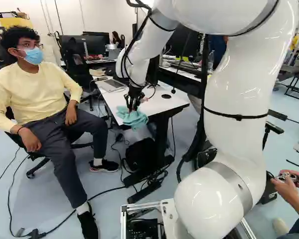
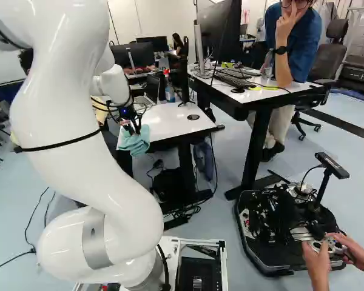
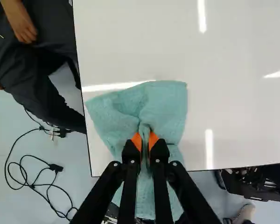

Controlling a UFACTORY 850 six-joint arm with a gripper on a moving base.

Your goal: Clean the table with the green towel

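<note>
My gripper [image 1: 134, 97] is over the near end of the white table [image 1: 162, 105], at the middle of the left base view. In the wrist view the gripper [image 3: 145, 140] is shut on the green towel [image 3: 165, 105], its orange pads pinching a gathered fold. Part of the towel hangs in the air above the tabletop ahead of the fingers; the rest hangs past the table's corner, under the fingers. The right base view shows the towel [image 2: 134, 142] hanging bunched from the gripper in front of that same edge.
A laptop [image 1: 111, 84] and a spray bottle [image 2: 169, 86] stand farther back on the table. A seated person is close beside its left side. Another desk [image 2: 258, 91] with a monitor stands to the right. Cables and a black bag lie below.
</note>
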